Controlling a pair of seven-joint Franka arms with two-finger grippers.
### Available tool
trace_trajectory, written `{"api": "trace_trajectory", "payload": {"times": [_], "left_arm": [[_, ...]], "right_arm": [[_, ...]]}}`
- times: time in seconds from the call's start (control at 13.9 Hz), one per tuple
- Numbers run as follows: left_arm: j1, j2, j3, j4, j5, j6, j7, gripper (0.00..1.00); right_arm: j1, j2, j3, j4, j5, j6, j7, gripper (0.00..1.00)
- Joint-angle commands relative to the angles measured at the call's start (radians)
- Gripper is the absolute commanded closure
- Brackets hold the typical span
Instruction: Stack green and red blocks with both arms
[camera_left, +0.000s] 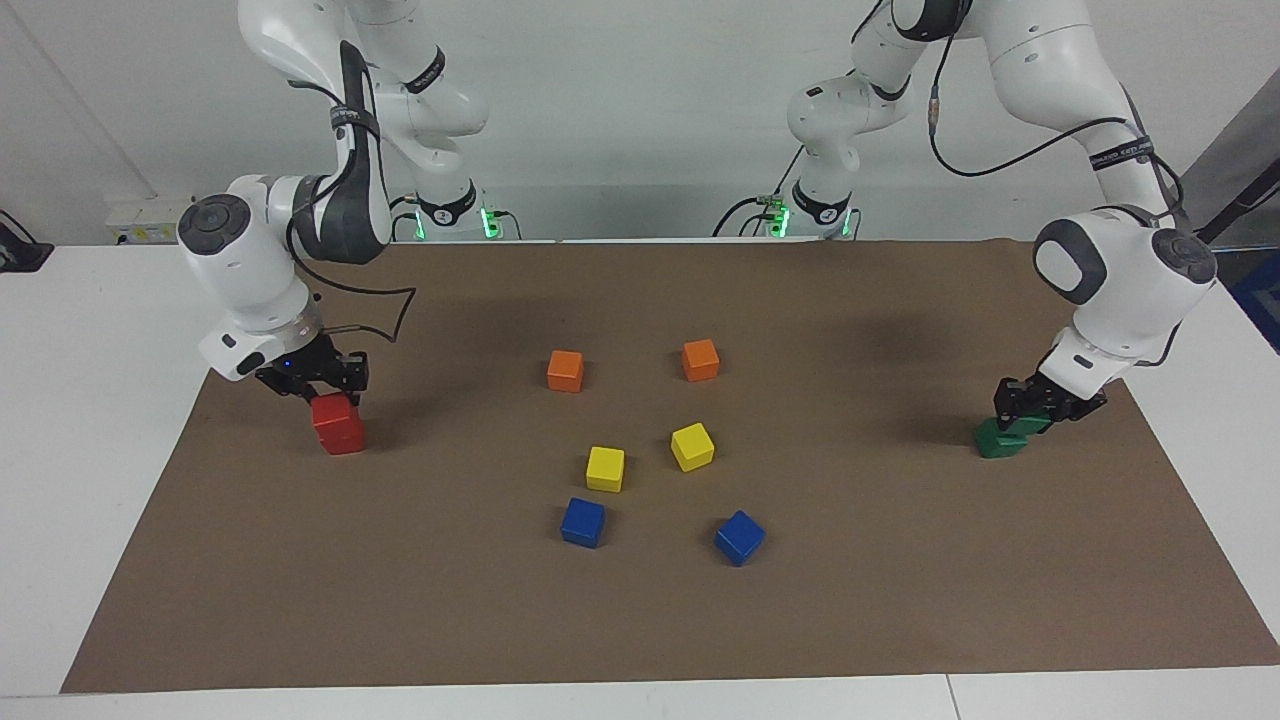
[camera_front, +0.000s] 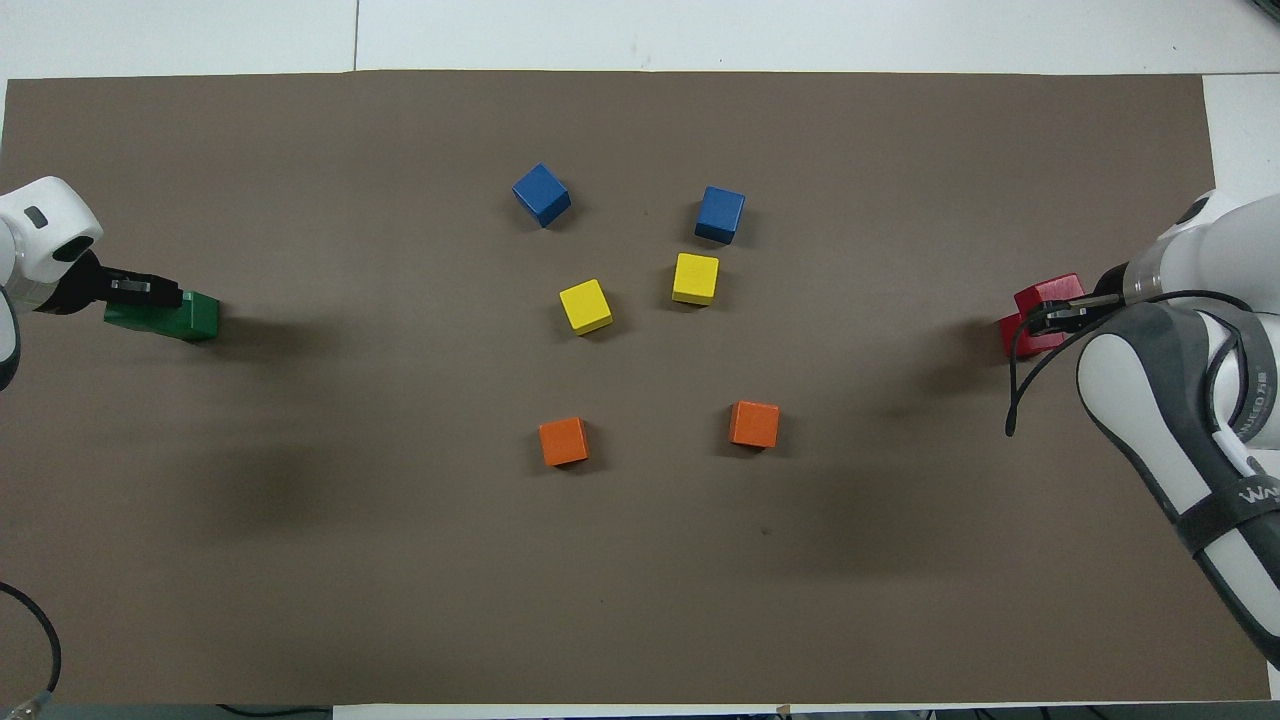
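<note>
Two red blocks are at the right arm's end of the mat. One red block (camera_left: 334, 414) (camera_front: 1048, 292) is held above the other (camera_left: 346, 442) (camera_front: 1014, 338). My right gripper (camera_left: 335, 398) (camera_front: 1062, 312) grips the upper red block. Two green blocks are at the left arm's end. My left gripper (camera_left: 1035, 418) (camera_front: 140, 300) is shut on the upper green block (camera_left: 1036, 426) (camera_front: 130, 320). That block sits partly on the lower green block (camera_left: 998, 440) (camera_front: 198, 315), offset toward the mat's edge.
In the middle of the brown mat (camera_left: 900, 600) lie two orange cubes (camera_left: 565, 370) (camera_left: 701, 360), two yellow cubes (camera_left: 605, 468) (camera_left: 692, 446) and two blue cubes (camera_left: 583, 522) (camera_left: 739, 537). They are well apart from the red and green blocks.
</note>
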Motion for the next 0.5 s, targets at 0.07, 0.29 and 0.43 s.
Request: {"api": "trace_trajectory", "payload": {"times": [0.07, 0.29, 0.43], "left_arm": [[0.008, -0.029, -0.004, -0.049, -0.039, 0.095, 0.005, 1.0], [0.004, -0.032, -0.004, -0.085, -0.039, 0.153, 0.005, 1.0], [0.0, -0.032, -0.003, -0.109, -0.039, 0.183, 0.003, 1.0]], "right_arm": [[-0.038, -0.007, 0.013, -0.031, 0.025, 0.043, -0.027, 1.0], [-0.048, -0.006, 0.013, -0.033, 0.027, 0.043, -0.015, 1.0], [-0.055, -0.006, 0.013, -0.036, 0.028, 0.043, -0.009, 1.0]]}}
